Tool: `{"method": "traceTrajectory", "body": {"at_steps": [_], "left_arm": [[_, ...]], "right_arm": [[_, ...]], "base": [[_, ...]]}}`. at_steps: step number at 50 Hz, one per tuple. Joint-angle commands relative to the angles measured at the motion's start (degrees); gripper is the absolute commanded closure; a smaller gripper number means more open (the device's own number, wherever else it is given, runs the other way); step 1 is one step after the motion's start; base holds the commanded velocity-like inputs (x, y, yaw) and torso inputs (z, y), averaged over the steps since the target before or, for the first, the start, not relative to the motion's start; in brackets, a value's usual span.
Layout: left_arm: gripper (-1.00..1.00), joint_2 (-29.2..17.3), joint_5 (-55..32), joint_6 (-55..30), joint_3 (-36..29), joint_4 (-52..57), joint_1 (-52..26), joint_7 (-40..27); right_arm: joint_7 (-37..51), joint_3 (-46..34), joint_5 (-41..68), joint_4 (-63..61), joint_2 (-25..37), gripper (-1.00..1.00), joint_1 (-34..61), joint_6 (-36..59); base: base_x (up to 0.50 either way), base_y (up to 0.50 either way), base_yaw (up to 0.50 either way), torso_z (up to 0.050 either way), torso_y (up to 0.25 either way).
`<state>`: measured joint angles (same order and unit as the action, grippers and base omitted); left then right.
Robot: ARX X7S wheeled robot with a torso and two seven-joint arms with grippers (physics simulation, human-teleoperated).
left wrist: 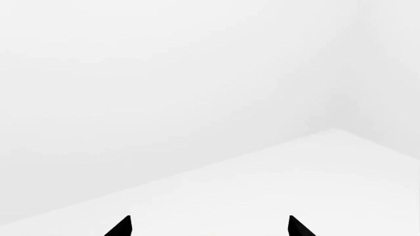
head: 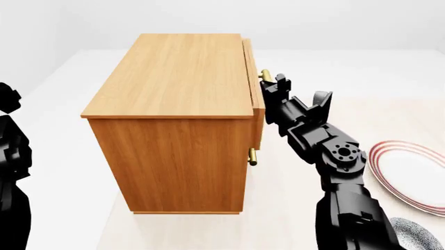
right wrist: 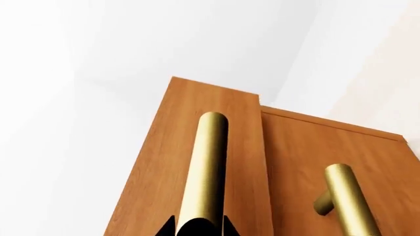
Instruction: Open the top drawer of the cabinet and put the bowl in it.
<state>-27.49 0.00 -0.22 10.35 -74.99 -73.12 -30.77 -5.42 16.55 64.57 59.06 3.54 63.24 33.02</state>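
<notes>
Bowl [head: 416,233] noted nearest, at the head view's lower edge, well apart from the cabinet [head: 177,130] on its handle side; grey-blue speckled outside, partly cut off by the frame. Red-ringed plate [head: 410,174] lying just beyond the bowl, also clear of the cabinet.

Left gripper [left wrist: 208,227] shown only as two dark fingertips spread apart over bare white surface; nothing between them, so open and idle. Left arm standing off the cabinet's opposite side.

Right gripper [head: 272,86] at the cabinet front, on the brass bar handle [right wrist: 204,172] of the top drawer [head: 251,78]. In the right wrist view, fingertips seated on either side of the bar, closed on it. Top drawer front standing slightly proud of the cabinet body; lower handle [right wrist: 347,196] untouched.

Step in hand, by judgement: opening the drawer, pull barely begun. Next move calls for a straight draw away from the cabinet face, grip kept square on the bar, until room enough for the bowl.
</notes>
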Motion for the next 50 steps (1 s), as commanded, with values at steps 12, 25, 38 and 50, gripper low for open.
{"method": "traceTrajectory", "body": {"at_steps": [12, 25, 38, 50], "left_arm": [[-1.00, 0.02, 0.02, -0.07, -0.04, 0.00, -0.05, -0.16], [-1.00, 0.00, -0.02, -0.10, -0.05, 0.00, -0.07, -0.15], [-1.00, 0.02, 0.02, -0.13, -0.13, 0.00, -0.17, -0.19], [-1.00, -0.01, 0.03, -0.15, -0.26, 0.00, -0.25, -0.22]], "right_arm": [[0.62, 2.16, 0.28, -0.58, 5.04, 1.00, -0.26, 0.80], [0.33, 2.68, 0.70, -0.15, 7.56, 1.00, 0.03, 1.16], [0.72, 3.24, 1.07, -0.94, 9.48, 1.00, -0.32, 1.15], [0.69, 3.46, 1.17, -0.42, 10.44, 1.00, -0.02, 1.02]], "base": [[0.00, 0.00, 0.00, 0.000, 0.000], [0.00, 0.00, 0.00, 0.000, 0.000], [0.00, 0.00, 0.00, 0.000, 0.000], [0.00, 0.00, 0.00, 0.000, 0.000]]}}
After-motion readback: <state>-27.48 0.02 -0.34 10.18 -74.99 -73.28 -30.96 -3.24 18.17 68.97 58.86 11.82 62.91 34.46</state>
